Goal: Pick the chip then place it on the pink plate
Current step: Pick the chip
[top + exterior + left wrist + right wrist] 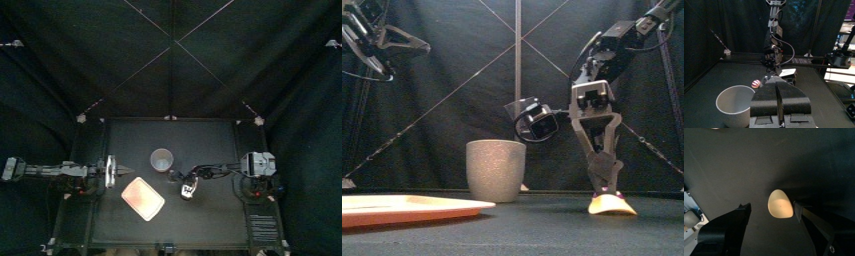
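The right gripper has its jaws spread, and the pale yellow oval chip lies on the black table between their tips. The left gripper has its jaws pressed together. The flat pink tray lies between the two grippers, apart from both.

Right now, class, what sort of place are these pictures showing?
Probably a robot test booth: black curtains close in a black table, a left arm and right arm stand at it, with toy props: chip, pink plate, cup.

High above, looks down on the table; level at its front edge, sits close; from the right wrist, hangs near over the chip, shared with front.
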`<state>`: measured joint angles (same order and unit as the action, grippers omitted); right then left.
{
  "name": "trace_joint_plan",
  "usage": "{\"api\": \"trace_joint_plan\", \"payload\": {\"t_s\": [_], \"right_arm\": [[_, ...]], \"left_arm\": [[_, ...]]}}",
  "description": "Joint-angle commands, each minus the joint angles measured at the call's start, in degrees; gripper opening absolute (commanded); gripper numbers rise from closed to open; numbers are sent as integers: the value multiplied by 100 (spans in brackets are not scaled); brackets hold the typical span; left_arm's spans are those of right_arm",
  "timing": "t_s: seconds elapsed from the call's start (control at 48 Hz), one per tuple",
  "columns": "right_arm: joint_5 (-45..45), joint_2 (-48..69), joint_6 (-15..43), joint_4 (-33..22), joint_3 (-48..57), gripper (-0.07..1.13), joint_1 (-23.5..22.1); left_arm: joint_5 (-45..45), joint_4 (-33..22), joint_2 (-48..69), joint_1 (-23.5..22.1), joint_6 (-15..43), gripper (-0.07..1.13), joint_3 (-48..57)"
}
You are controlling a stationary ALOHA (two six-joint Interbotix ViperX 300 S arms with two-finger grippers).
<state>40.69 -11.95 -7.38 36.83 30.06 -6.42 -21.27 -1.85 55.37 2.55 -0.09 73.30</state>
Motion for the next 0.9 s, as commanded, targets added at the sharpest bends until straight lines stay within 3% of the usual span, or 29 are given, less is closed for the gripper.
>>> {"api": "trace_joint_plan", "payload": {"t_s": [0.021, 0.188, 0.5, 0.896], "right_arm": [[35, 62, -44, 9, -132, 100, -9], [158, 70, -44, 26, -88, 95, -18], [167, 9, 9, 0, -105, 62, 18], [185, 185, 79, 18, -466, 33, 343]], "left_arm": [[-62, -18, -18, 18, 0, -2, -62], [-62, -18, -18, 18, 0, -2, -62], [-62, -18, -18, 35, 0, -2, -62], [-62, -18, -18, 18, -9, -2, -53]]}}
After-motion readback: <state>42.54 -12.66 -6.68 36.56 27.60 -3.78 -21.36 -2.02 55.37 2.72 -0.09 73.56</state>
